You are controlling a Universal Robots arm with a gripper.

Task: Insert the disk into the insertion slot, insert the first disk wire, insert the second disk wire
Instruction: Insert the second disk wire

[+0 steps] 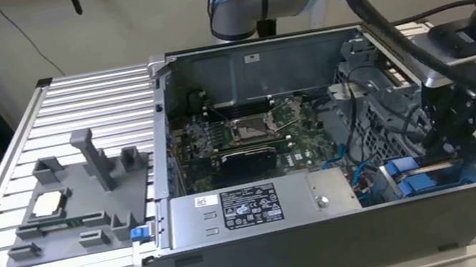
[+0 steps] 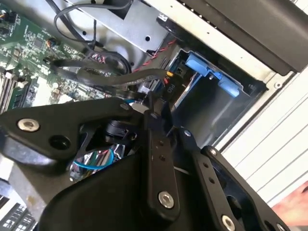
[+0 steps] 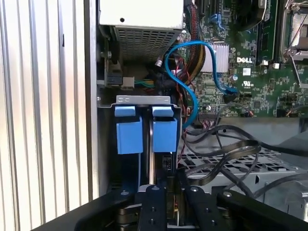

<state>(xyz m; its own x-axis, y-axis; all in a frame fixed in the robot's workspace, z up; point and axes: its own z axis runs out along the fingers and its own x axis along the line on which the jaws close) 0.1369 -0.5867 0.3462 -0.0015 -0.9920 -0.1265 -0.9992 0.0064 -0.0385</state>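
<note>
Two blue carrier frames (image 3: 129, 131) (image 3: 164, 131) stand side by side in the insertion slot bay (image 3: 142, 100) at the case's front corner. They also show in the exterior view (image 1: 413, 180) and the second wrist view (image 2: 211, 72). The disk's silver edge shows between the blue frames. My gripper (image 3: 174, 208) (image 1: 441, 161) hangs right over the second carrier. Its black fingers (image 3: 153, 207) are close together. A flat black disk wire (image 3: 219, 159) (image 2: 120, 77) runs into the gap between them, with its end at the fingertips (image 2: 153, 108).
The open computer case (image 1: 335, 248) lies on a slatted aluminium table (image 1: 68, 104). Inside are the motherboard (image 1: 238, 133), a labelled power supply (image 1: 241, 209) and a looping blue cable (image 3: 192, 72). A grey fixture tray (image 1: 76, 204) sits at the exterior view's left.
</note>
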